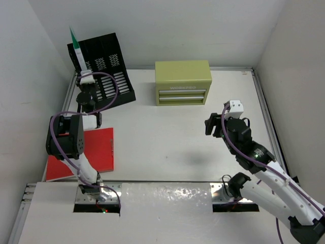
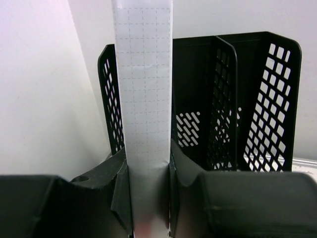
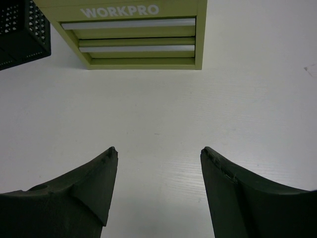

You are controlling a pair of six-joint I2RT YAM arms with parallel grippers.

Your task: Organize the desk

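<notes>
My left gripper (image 1: 85, 77) is shut on a slim upright book (image 1: 76, 50), green on one face and white with a fine grid (image 2: 143, 99) on the edge facing the wrist camera. It is held at the back left, just in front of the black mesh file rack (image 1: 109, 71), whose slots (image 2: 257, 99) stand right behind it. The left gripper (image 2: 147, 157) presses the book from both sides. My right gripper (image 1: 216, 124) hangs open over the bare white desk (image 1: 167, 137), with nothing between its fingers (image 3: 96, 178).
An olive-green drawer box (image 1: 183, 82) stands at the back centre, both drawers shut (image 3: 133, 34). A red flat folder (image 1: 96, 152) lies at the near left beside the left arm. A corner of the rack (image 3: 22, 29) shows in the right wrist view. Grey rails edge the desk.
</notes>
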